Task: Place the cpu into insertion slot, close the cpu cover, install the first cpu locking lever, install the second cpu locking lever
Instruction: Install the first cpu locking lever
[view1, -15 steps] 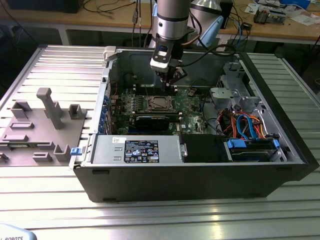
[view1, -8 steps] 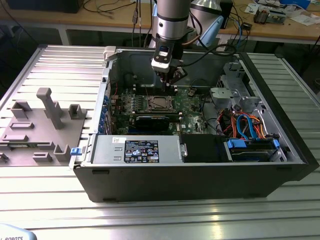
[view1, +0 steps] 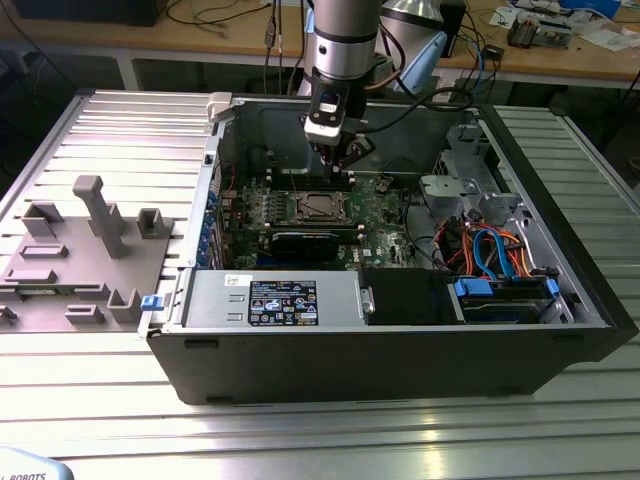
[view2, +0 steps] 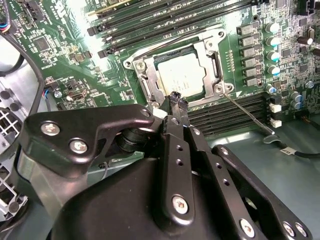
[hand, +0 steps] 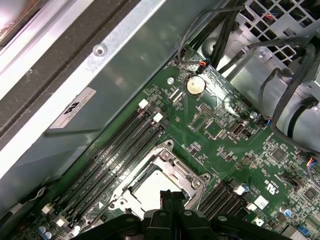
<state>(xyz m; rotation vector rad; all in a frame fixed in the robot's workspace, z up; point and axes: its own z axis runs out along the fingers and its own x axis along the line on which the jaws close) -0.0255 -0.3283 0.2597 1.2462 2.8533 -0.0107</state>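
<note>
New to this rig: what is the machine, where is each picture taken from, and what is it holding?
The machine is one robot arm reaching into an open computer case that lies on a ribbed metal table. The exterior view looks on from outside. Both wrist views come from cameras riding on the arm, looking past its gripper at the green motherboard. The cpu, a pale square chip, sits in place on it, with the metal cover framing it. The fingers are shut at the cover's edge, with nothing visible between them. A grey parts holder stands on the table at the exterior view's left.
</note>
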